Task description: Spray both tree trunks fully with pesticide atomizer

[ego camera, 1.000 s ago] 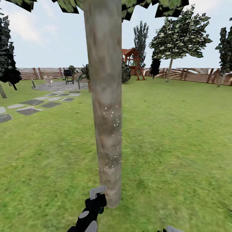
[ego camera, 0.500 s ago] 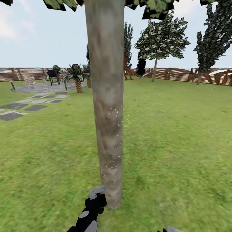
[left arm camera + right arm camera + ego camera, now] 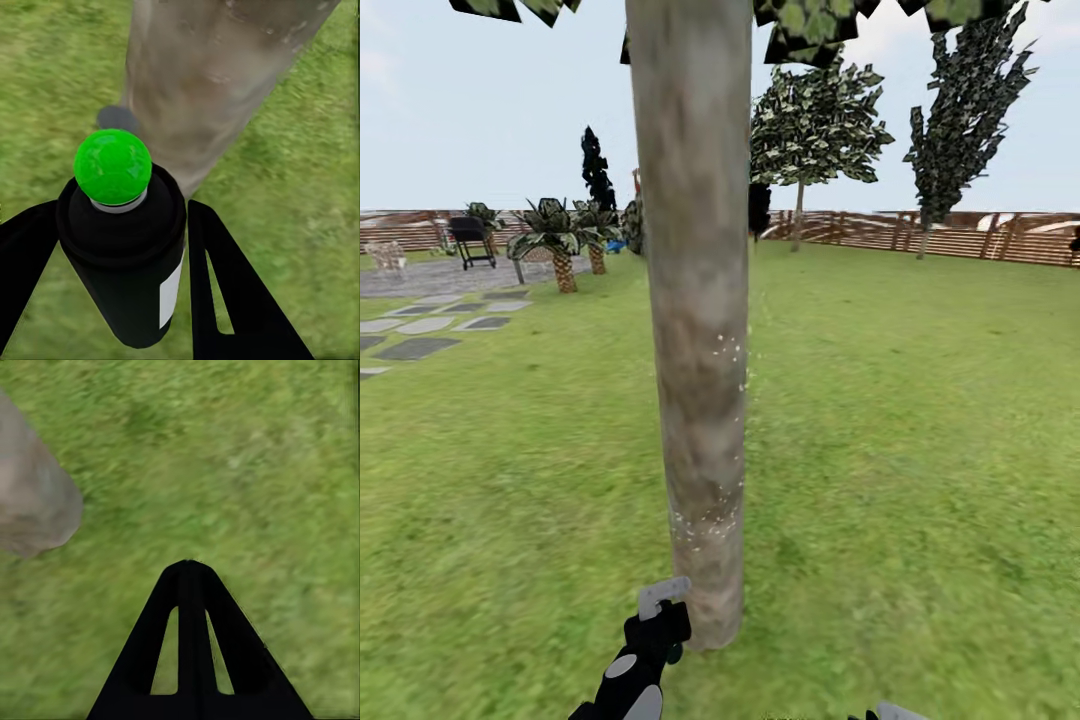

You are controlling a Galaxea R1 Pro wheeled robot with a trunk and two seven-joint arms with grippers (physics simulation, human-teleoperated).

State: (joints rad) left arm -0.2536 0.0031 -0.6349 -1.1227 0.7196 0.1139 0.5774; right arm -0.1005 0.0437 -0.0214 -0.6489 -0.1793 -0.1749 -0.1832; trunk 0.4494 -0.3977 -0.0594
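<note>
The pesticide atomizer (image 3: pixel 124 247) sits between the left gripper's (image 3: pixel 120 277) two dark fingers (image 3: pixel 225 292), its long axis running along them, with the bright green cap aimed forward at the foot of the near tree trunk (image 3: pixel 214 82). In the head view the left gripper (image 3: pixel 655 625) hangs low, just beside the base of that tree trunk (image 3: pixel 695 330), with the sprayer barely showing. The left fingers press against both sides of the dark body, clamped on it. The right gripper (image 3: pixel 191 577) has its two fingers brought together to a single point over the grass (image 3: pixel 247 472), holding nothing. One thick grey-brown trunk stands in front, upright, and carries two loose patches of pesticide (image 3: pixel 728 352) as white specks, one about midway up and one lower down; how far round the bark they reach is hard to judge from here. A second leafy tree (image 3: pixel 815 125) stands well apart near the slatted fence (image 3: pixel 960 238). Two short palms (image 3: pixel 550 240) show beside the stone paving (image 3: pixel 420 330), with a black grill (image 3: pixel 470 240) nearby.
</note>
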